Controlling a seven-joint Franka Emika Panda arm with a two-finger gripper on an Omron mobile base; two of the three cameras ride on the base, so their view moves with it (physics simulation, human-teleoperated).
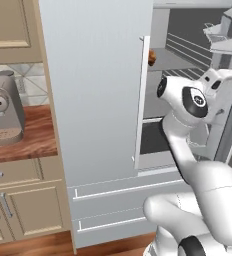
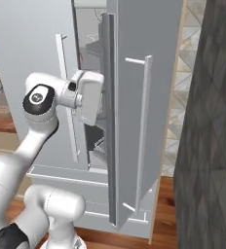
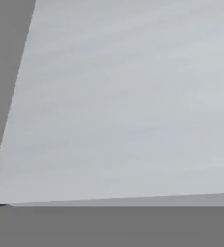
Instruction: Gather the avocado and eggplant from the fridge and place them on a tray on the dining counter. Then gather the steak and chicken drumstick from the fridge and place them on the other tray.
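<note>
Smooth grey fridge (image 1: 95, 90), right door (image 2: 129, 121) ajar, slim bar handles (image 2: 144, 126)

Base views flank arm, sharing open fridge (image 1: 108, 90); hand view close, perhaps facing door panel.

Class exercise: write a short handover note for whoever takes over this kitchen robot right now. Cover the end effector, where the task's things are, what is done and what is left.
End effector: its fingers are not visible; the hand is pushed into the gap of the open fridge, against the inside of the right door. The pictures show nothing held.
Things: the right fridge door stands open, the left door is shut. A brownish item sits on an upper shelf; too small to tell which food it is. The avocado, eggplant, steak and drumstick cannot be made out.
Done: fridge opened.
Left: judging from the empty hand, all four foods still need fetching and placing on the trays.
</note>
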